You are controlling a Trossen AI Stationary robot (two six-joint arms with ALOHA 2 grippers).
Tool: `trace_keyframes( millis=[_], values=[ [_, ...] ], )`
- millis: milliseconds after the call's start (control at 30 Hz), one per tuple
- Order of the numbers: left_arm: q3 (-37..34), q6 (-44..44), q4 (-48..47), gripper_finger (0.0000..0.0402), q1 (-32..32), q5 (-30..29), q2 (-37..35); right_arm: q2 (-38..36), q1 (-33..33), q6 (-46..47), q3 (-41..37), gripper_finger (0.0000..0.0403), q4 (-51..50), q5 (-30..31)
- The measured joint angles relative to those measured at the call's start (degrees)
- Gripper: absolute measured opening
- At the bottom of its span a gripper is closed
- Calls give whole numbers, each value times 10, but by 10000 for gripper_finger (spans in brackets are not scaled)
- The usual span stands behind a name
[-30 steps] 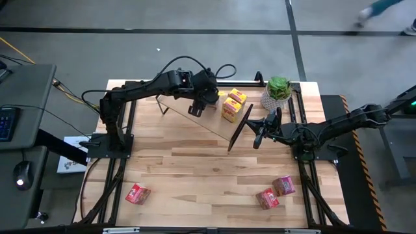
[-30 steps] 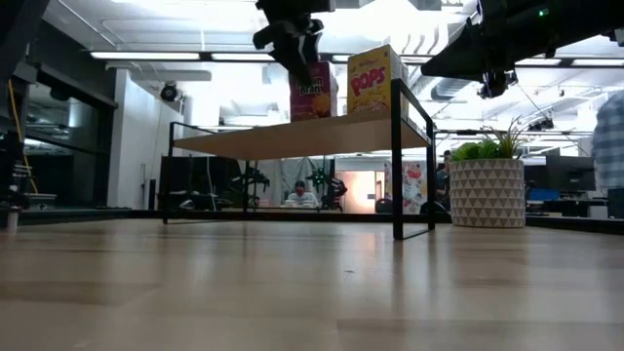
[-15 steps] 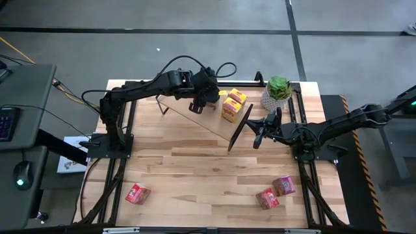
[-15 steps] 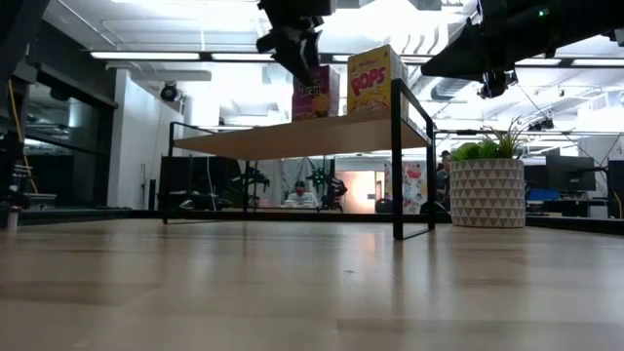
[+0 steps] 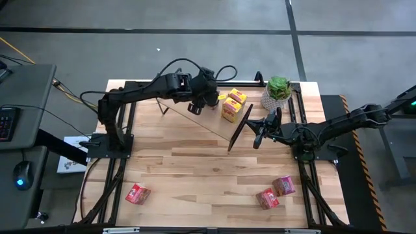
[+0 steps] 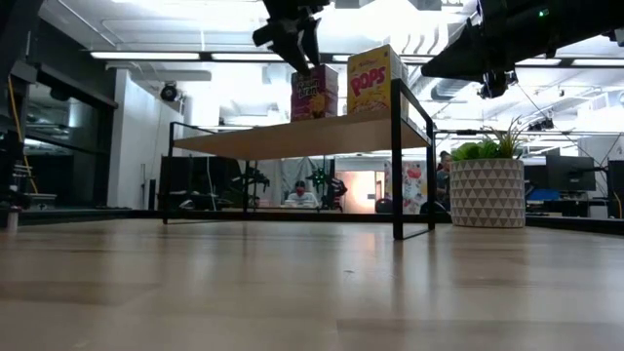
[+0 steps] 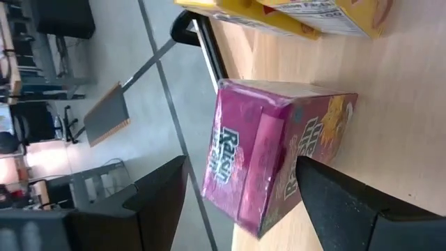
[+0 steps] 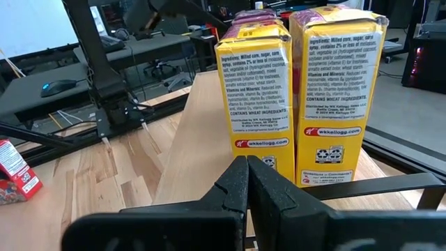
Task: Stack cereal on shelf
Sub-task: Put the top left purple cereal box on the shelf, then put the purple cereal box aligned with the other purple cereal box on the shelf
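Observation:
The shelf [image 6: 292,135] stands at the table's far side. On its right end a magenta cereal box [image 7: 272,160] stands upright beside two yellow boxes [image 8: 293,90]. My left gripper [image 7: 242,160] hangs open just over the magenta box [image 6: 314,95], one finger to each side, and I see no touch. In the high view this gripper [image 5: 198,104] covers most of that box. My right gripper [image 8: 247,174] is shut and held level off the shelf's right end [image 5: 239,128], pointing at the yellow boxes.
Two red boxes [image 5: 137,193] [image 5: 267,198] and a pink one [image 5: 283,186] lie on the near part of the table. A potted plant [image 5: 278,91] stands at the far right, behind the shelf's end. Bare wood lies between the shelf and those boxes.
My left gripper has risen a little off the magenta box and rolled slightly, its fingers staying apart. The box stays upright on the shelf where it was, and more of it now shows below the fingers in the low view.

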Motion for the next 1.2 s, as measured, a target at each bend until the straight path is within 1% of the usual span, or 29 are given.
trace_keyframes(
  millis=[100, 233, 300, 400, 467, 533, 600, 667, 700, 800, 867, 1000, 1067, 1133, 1200],
  values=[
    [0, 6, 0, 259, -8, -23, -12, 0, 0, 0, 0, 0, -2, 0],
    [0, 8, -1, 259, -18, -58, -47, 0, 0, 0, 0, 0, -5, 1],
    [0, -14, -1, 259, -24, -72, -67, 0, 0, 1, 0, 0, -4, 1],
    [0, -99, -4, 259, -31, -66, -105, 0, 0, 4, 0, 0, -4, 2],
    [0, -182, -16, 259, -33, -36, -134, 0, 0, 5, 0, 0, -5, 2],
    [-14, -264, -21, 259, -33, 28, -164, 0, 0, 8, 0, 0, -5, 2],
    [-50, -319, -18, 259, -32, 106, -200, 0, 0, 14, 0, 0, -6, 2],
    [-110, -352, 17, 259, -40, 163, -241, 0, 0, 14, 0, 0, -7, 2],
    [-148, -362, 42, 259, -46, 178, -264, 0, 0, 14, 0, 0, -6, 2],
    [-291, -380, 153, 259, -68, 188, -341, 0, 0, 14, 0, 0, -6, 2],
    [-399, -385, 245, 259, -85, 188, -396, 0, 0, 14, 0, 0, -7, 2],
    [-612, -400, 468, 259, -120, 186, -493, 0, 0, 14, 0, 0, -6, 6],
    [-704, -410, 594, 259, -139, 186, -529, 0, 0, 13, 0, 0, -6, 6],
    [-782, -411, 719, 259, -156, 186, -556, 0, 0, 13, 0, 0, -4, 6],
    [-843, -408, 829, 259, -171, 186, -574, 0, 0, 13, 0, 0, -5, 6]
  ],
)
